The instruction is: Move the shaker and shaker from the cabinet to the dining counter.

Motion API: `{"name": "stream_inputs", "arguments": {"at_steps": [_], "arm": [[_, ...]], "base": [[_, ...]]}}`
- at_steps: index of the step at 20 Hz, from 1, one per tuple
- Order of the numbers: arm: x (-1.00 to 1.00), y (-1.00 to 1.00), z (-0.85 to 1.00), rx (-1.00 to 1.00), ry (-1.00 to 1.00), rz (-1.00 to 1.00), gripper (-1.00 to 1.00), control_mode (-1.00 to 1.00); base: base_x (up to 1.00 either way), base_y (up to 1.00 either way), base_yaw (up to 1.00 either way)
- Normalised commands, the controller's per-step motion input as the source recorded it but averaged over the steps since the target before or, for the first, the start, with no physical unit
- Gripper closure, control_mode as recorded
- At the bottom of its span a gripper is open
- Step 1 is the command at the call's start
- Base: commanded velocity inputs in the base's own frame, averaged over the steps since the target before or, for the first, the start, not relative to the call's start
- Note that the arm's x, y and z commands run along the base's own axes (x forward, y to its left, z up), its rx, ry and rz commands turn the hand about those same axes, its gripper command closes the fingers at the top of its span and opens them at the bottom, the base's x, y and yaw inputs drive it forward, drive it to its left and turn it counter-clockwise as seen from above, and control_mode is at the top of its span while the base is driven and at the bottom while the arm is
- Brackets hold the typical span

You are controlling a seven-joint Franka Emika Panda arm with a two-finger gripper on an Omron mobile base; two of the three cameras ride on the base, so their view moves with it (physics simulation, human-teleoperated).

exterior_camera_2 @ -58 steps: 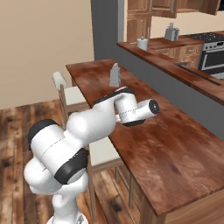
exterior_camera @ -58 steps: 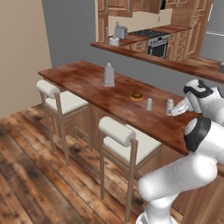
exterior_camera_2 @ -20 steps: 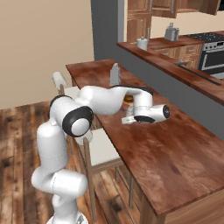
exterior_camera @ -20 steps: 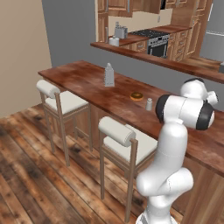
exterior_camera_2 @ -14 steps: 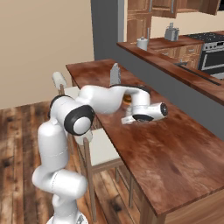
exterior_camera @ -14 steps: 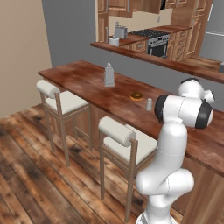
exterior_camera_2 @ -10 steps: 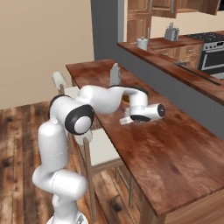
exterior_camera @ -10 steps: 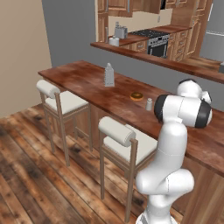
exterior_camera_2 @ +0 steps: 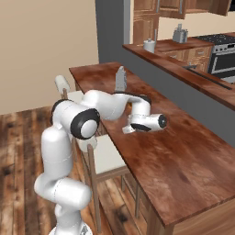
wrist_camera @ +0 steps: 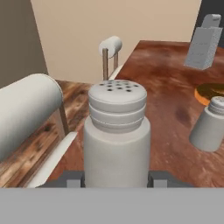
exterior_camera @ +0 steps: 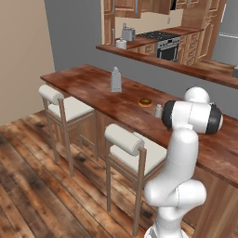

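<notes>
no brand, label or writing reads on anything here. my gripper (wrist_camera: 116,180) is closed on a shaker (wrist_camera: 117,135), a light-grey cylinder with a perforated cap, standing upright between my two finger tips (wrist_camera: 72,178) low over the dining counter (exterior_camera_2: 183,151); whether its base touches the wood i cannot tell, since the bottom is cut off. in the hand view the second shaker (wrist_camera: 210,124) stands on the counter just to the right, its right side cut by the frame edge. past it lies the brown donut (wrist_camera: 209,92), half out of frame, and farther off the box grater (wrist_camera: 202,42). in the left base view the second shaker (exterior_camera: 158,110) shows near the donut (exterior_camera: 145,102), while my own arm hides the held one. cream-cushioned stools (exterior_camera: 132,142) line the near side of the counter. the cabinet (exterior_camera: 135,6) hangs far back, its top cut off
</notes>
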Motion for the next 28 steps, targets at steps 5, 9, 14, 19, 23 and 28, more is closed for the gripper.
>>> {"name": "stream_inputs", "arguments": {"at_steps": [5, 9, 14, 19, 23, 28], "arm": [[0.19, 0.0, -0.13, -0.01, 0.0, 0.0, 1.0, -1.0], [0.2, -0.07, -0.07, 0.0, 0.02, -0.01, 1.0, -1.0], [0.22, -0.09, -0.09, 0.0, 0.03, -0.02, 1.0, -1.0], [0.25, -0.08, -0.09, 0.0, 0.01, 0.0, 1.0, -1.0], [0.22, -0.03, -0.11, 0.0, 0.0, 0.0, 1.0, -1.0], [0.2, -0.01, -0.15, 0.0, 0.0, 0.0, 1.0, -1.0]], "base": [[0.0, 0.0, 0.0], [0.0, 0.0, 0.0], [0.0, 0.0, 0.0], [0.0, 0.0, 0.0], [0.0, 0.0, 0.0], [0.0, 0.0, 0.0]]}}
